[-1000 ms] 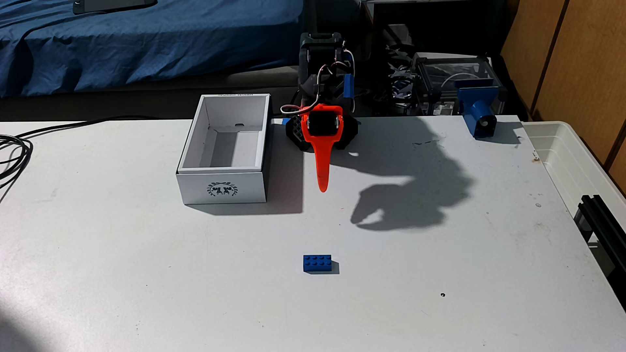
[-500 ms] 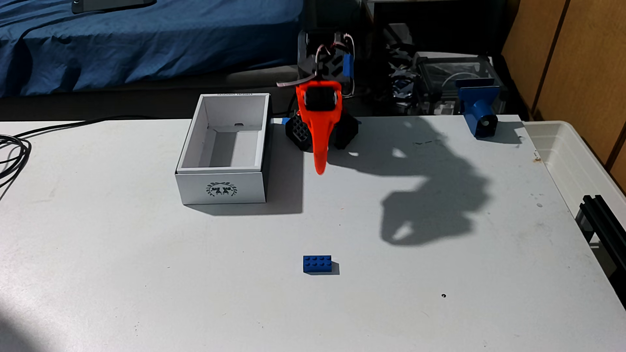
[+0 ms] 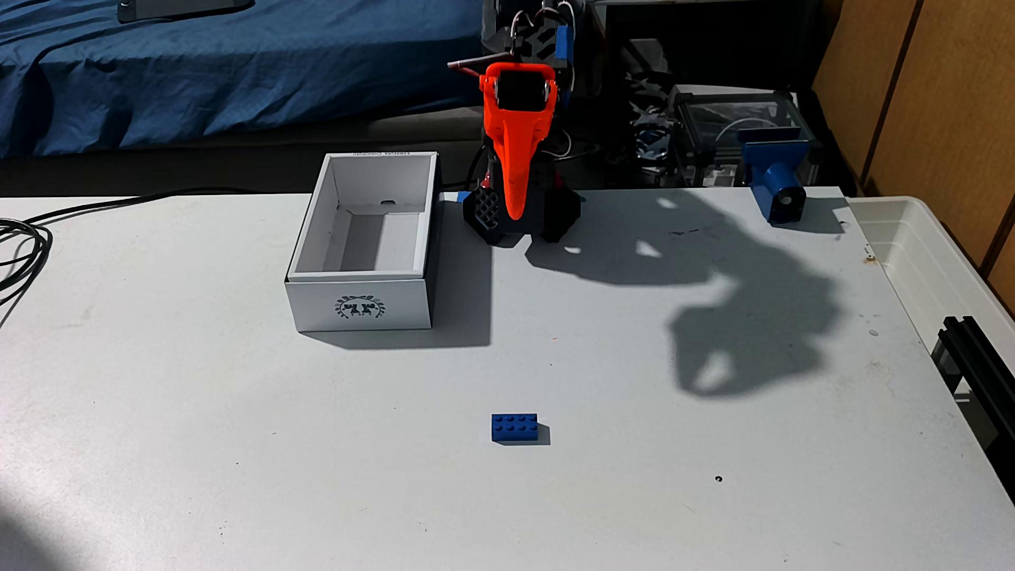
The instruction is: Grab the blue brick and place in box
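blue brick (image 3: 514, 427) on table (image 3: 219, 439), box (image 3: 360, 304) apart

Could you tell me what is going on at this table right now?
The arm's orange gripper hangs in the air above its base at the far edge of the table, holding nothing. The blue brick lies alone on the table, nearer the camera. The white box stands open and empty to the left of the arm in the fixed view.

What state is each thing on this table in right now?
blue brick: flat on the table, studs up, untouched.
box: open, nothing visible inside.
gripper: raised, pointing down, holding nothing; its shadow suggests parted fingers.
blue clamp part: at the table's far edge.
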